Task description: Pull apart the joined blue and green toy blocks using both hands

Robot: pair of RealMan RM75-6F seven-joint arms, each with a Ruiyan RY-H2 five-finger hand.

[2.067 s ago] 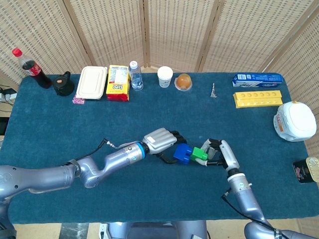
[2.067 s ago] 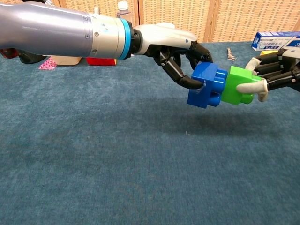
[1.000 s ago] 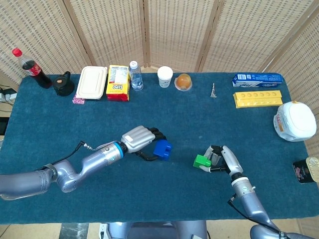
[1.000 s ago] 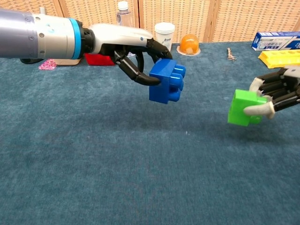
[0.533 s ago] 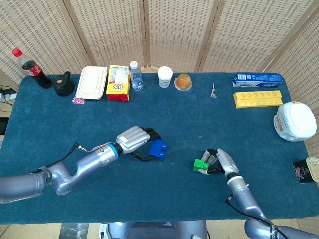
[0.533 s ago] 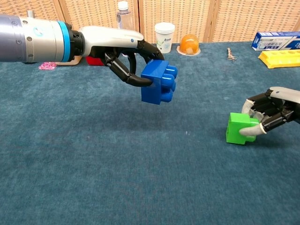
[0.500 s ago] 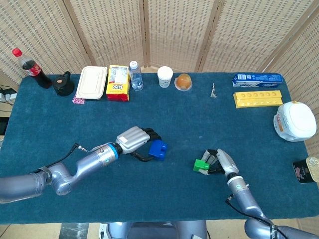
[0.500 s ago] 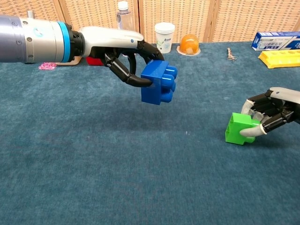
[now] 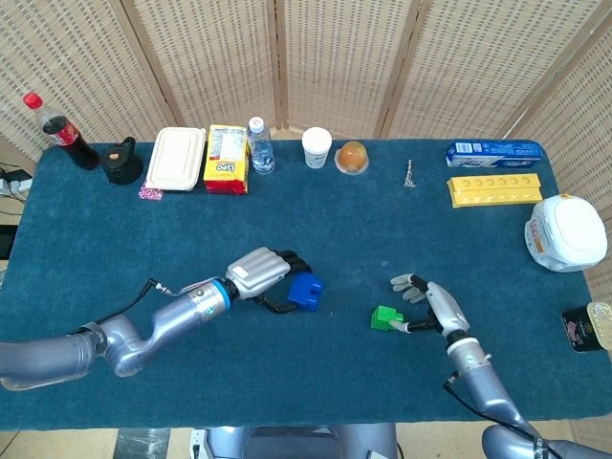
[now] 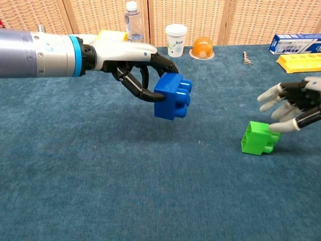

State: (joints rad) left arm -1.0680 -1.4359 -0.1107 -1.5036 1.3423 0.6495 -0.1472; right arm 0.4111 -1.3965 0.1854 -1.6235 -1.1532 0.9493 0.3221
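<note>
Blocks are apart; green block (image 10: 259, 139) sits on the desk (image 9: 115, 229), blue block (image 10: 173, 97) is in the air in my left hand (image 10: 143, 68); left fingers (image 10: 134, 84) hooked round the block's rear face, firm hold, studs facing roughly 3 o'clock in the chest view.

Right hand (image 10: 292, 108) is spread and holds nothing; it hangs just at 2 o'clock of the green block; one fingertip looks close to the block's top edge, can't tell from either view whether it touches.

In the head view the blue block (image 9: 305, 290) lies at about 9 o'clock of the green block (image 9: 386, 316), well apart, so separation reads as done.

Step in hand, my judgement: put the blue one down; lower straight, keep it level so a flat side lands first; ease the fingers off only once it rests; lift the right hand straight up so it doesn't nudge the green one.
</note>
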